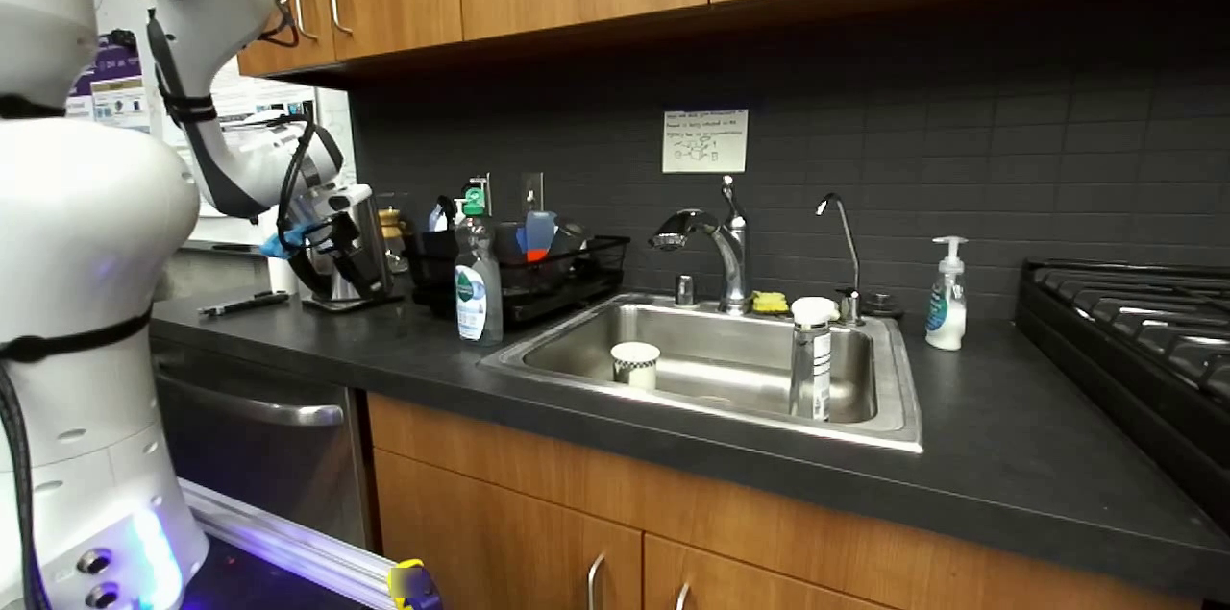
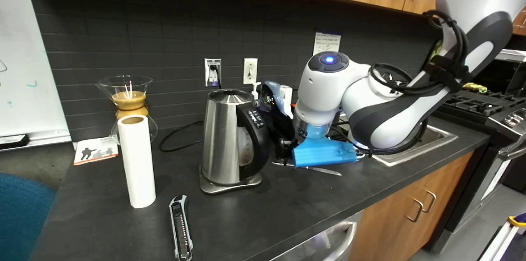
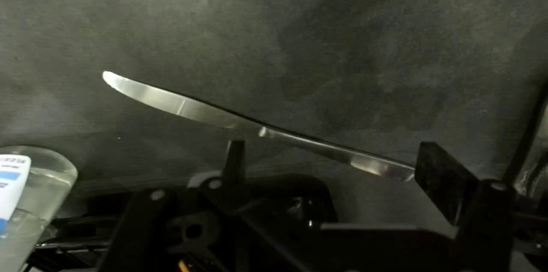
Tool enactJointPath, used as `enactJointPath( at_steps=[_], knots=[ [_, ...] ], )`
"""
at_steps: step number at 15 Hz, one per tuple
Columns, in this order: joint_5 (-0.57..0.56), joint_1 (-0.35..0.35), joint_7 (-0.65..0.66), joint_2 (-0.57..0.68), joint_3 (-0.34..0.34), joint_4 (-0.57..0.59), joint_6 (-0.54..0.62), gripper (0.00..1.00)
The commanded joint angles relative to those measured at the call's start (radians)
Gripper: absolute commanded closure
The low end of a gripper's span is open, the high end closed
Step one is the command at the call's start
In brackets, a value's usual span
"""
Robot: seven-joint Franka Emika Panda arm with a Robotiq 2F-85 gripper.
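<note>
One knife lies on the bench below two widely parted fingers, from ten to four o'clock in the wrist view; one bottle, eight o'clock. The arm bends downward.

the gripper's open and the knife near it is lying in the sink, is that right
Not quite: the knife isn't in the sink; it lies on the dark countertop, as the wrist view shows. The gripper near it is open, as you say.
</note>
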Motion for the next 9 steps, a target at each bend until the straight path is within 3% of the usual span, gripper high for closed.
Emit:
enactJointPath(
  at_steps=[1,9],
  knots=[
    [-0.066,-0.003,0.088,0.013,-0.013,-0.001,0.023,0.00],
    [-0.107,-0.001,0.179,0.054,-0.022,0.028,0.029,0.00]
  ],
)
